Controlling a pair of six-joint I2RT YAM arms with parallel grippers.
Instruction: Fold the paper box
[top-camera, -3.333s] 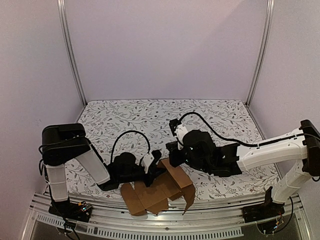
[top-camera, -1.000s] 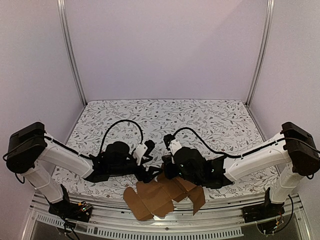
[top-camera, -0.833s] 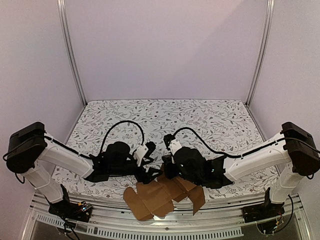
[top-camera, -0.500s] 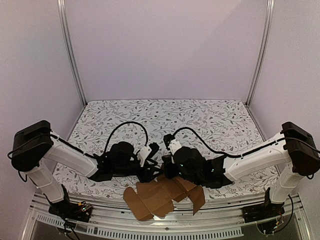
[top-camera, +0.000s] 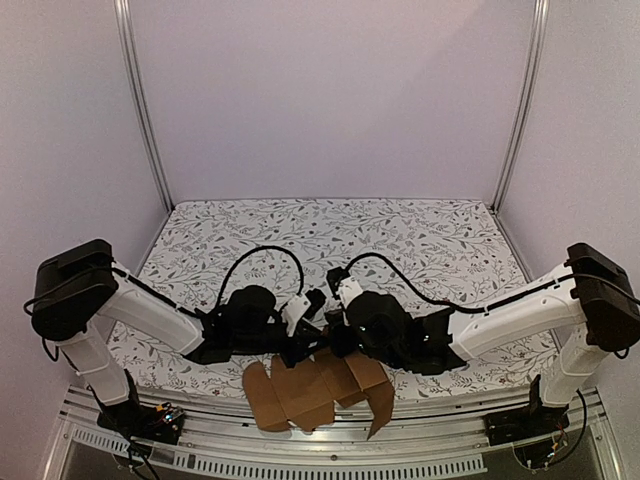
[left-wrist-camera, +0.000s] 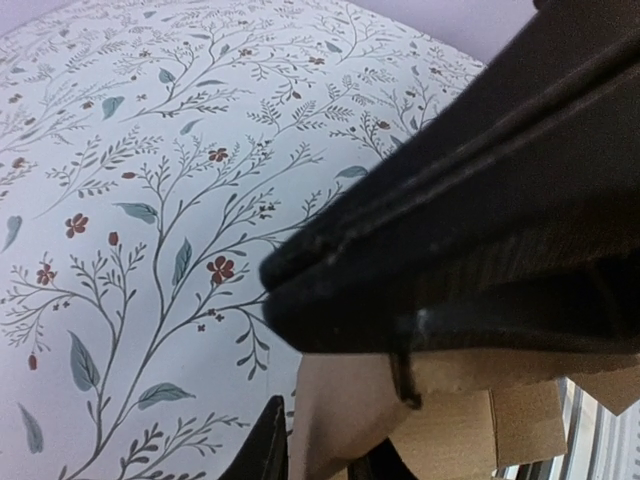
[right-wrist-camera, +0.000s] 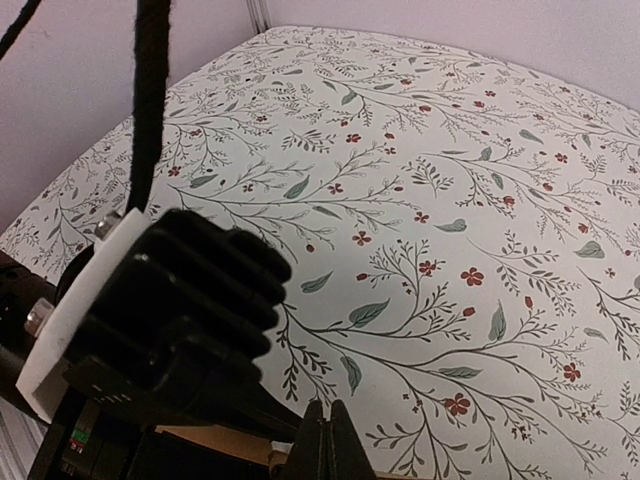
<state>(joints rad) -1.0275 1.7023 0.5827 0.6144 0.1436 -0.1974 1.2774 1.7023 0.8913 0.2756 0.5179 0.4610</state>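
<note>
The paper box (top-camera: 305, 392) is a flat brown die-cut sheet lying at the table's near edge, with one flap hanging over the rail at the right. My left gripper (top-camera: 308, 346) is low at the sheet's far edge. In the left wrist view its jaws (left-wrist-camera: 325, 460) stand a narrow gap apart with a pale cardboard flap (left-wrist-camera: 335, 415) between them. My right gripper (top-camera: 334, 345) sits right beside it at the same edge. In the right wrist view its jaws (right-wrist-camera: 325, 445) are pressed together over the cardboard (right-wrist-camera: 215, 440).
The floral tablecloth (top-camera: 420, 250) stretches behind both arms. The metal rail (top-camera: 330, 450) runs under the sheet's near side. The right arm's black body (left-wrist-camera: 480, 200) fills much of the left wrist view. The left arm's black housing (right-wrist-camera: 170, 300) crowds the right wrist view.
The left arm has moved right, closer to the right gripper. The cardboard sheet has shifted left, and its right flap now droops more steeply over the rail.
</note>
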